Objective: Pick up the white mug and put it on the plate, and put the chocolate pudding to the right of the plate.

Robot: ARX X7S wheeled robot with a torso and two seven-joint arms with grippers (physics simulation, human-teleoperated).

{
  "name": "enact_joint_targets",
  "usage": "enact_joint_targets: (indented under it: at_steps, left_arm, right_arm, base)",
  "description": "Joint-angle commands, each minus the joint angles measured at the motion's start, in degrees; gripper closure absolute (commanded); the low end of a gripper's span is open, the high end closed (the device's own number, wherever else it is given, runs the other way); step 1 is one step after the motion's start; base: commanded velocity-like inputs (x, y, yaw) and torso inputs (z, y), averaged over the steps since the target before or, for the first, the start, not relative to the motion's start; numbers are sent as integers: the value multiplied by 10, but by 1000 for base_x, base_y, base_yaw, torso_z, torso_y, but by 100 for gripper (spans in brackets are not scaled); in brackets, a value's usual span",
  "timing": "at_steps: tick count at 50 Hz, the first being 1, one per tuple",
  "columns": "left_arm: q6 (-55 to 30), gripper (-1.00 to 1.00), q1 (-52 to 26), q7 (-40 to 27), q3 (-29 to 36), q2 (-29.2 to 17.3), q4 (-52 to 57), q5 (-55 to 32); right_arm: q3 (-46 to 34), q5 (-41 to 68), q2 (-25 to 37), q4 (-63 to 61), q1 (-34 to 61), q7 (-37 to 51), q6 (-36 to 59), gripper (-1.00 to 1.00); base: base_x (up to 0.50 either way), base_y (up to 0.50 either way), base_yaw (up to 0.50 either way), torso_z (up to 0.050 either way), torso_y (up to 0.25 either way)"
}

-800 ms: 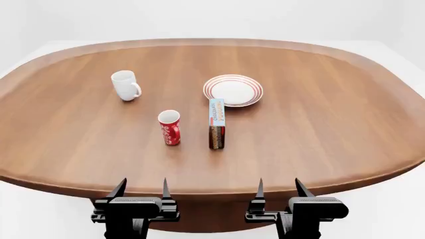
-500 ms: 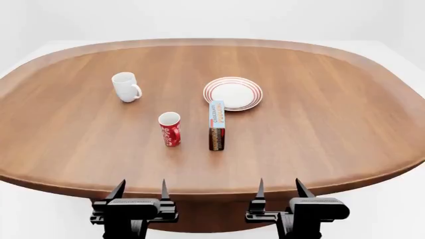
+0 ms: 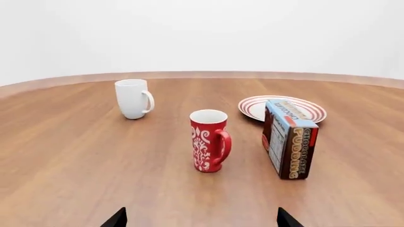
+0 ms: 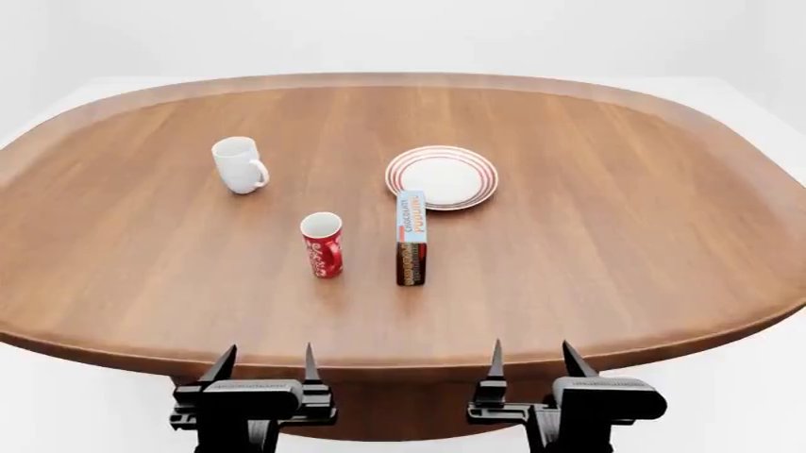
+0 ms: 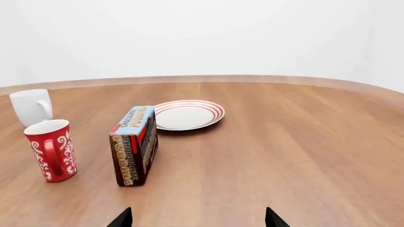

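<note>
The white mug (image 4: 238, 163) stands at the table's left, handle to the right; it also shows in the left wrist view (image 3: 134, 98) and the right wrist view (image 5: 30, 106). The red-ringed plate (image 4: 443, 176) lies empty at the middle (image 3: 282, 108) (image 5: 185, 114). The chocolate pudding carton (image 4: 411, 237) stands upright just in front of the plate (image 3: 289, 138) (image 5: 134, 144). My left gripper (image 4: 266, 361) and right gripper (image 4: 530, 359) are both open and empty, below the table's near edge, well short of everything.
A red mug with white swirls (image 4: 323, 243) stands left of the carton (image 3: 209, 140) (image 5: 52, 149). The oval wooden table (image 4: 605, 217) is bare wood on the right side. White floor surrounds the table.
The view has shifted very slightly; both grippers sit a touch lower in the picture. Nothing on the table has moved.
</note>
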Motion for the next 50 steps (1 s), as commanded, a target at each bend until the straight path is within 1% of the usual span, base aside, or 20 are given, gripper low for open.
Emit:
enact_joint_targets:
  at_steps: [1, 9, 10, 12, 13, 14, 16, 17, 20, 21, 22, 24, 25, 27, 32, 36, 39, 44, 50]
  left_arm:
    - [1, -100, 1, 2, -7, 3, 1, -6]
    - [-2, -100, 9, -7, -2, -8, 25, -17]
    - [7, -100, 15, -19, -15, -10, 55, -20]
    - [-3, -100, 22, -28, -33, -17, 105, -35]
    - [9, -100, 29, -39, -58, -21, 154, -51]
    - [-4, -100, 32, -51, -67, -26, 180, -47]
    - [-3, -100, 39, -65, -98, -31, 232, -69]
    - [-2, -100, 47, -77, -114, -35, 264, -66]
    - [11, -100, 66, -94, -150, -42, 328, -79]
    - [15, -100, 70, -90, -153, -44, 333, -90]
    - [13, -100, 76, -84, -161, -48, 350, -119]
    - [20, -100, 83, -91, -172, -50, 368, -121]
    - [29, -100, 89, -95, -184, -51, 383, -122]
    - [50, -100, 92, -98, -197, -50, 395, -124]
    - [73, -100, 87, -109, -221, -54, 414, -130]
    - [75, -100, 87, -115, -231, -60, 422, -133]
    - [91, -100, 97, -120, -245, -57, 433, -133]
    - [102, -100, 108, -126, -256, -58, 451, -133]
    - [114, -100, 113, -130, -264, -58, 451, -131]
  right_arm:
    - [2, -3, -1, -2, -1, -1, 0, -100]
    - [-4, 6, 8, -15, -3, 9, 6, -100]
    - [4, 14, 12, -52, -8, 13, 16, -100]
    - [16, 23, 20, -98, -13, 21, 30, -100]
    - [35, 33, 25, -138, -16, 31, 36, -100]
    - [43, 36, 30, -160, -19, 36, 38, -100]
    - [72, 62, 37, -206, -25, 43, 35, -100]
    - [91, 72, 42, -233, -28, 50, 33, -100]
    - [125, 84, 52, -287, -41, 61, 13, -100]
    - [128, 82, 55, -295, -43, 64, 14, -100]
    - [136, 90, 56, -306, -46, 63, 5, -100]
    - [145, 98, 60, -326, -51, 66, 2, -100]
    - [156, 98, 60, -335, -55, 66, -21, -100]
    - [165, 84, 60, -351, -60, 72, -42, -100]
    - [177, 67, 65, -369, -67, 73, -83, -100]
    - [185, 80, 72, -376, -70, 73, -86, -100]
    - [198, 93, 71, -380, -77, 69, -122, -100]
    - [198, 61, 70, -397, -86, 71, -143, -100]
    - [200, 63, 72, -407, -90, 72, -156, -100]
  base:
    - [0, 0, 0, 0, 0]
    - [0, 0, 0, 0, 0]
    - [0, 0, 0, 0, 0]
    - [0, 0, 0, 0, 0]
    - [0, 0, 0, 0, 0]
    - [0, 0, 0, 0, 0]
    - [0, 0, 0, 0, 0]
    - [0, 0, 0, 0, 0]
    - [0, 0, 0, 0, 0]
    - [0, 0, 0, 0, 0]
    - [0, 0, 0, 0, 0]
    - [0, 0, 0, 0, 0]
    - [0, 0, 0, 0, 0]
    - [0, 0, 0, 0, 0]
    - [0, 0, 0, 0, 0]
    - [0, 0, 0, 0, 0]
    - [52, 0, 0, 0, 0]
    - [405, 0, 0, 0, 0]
    - [500, 0, 0, 0, 0]
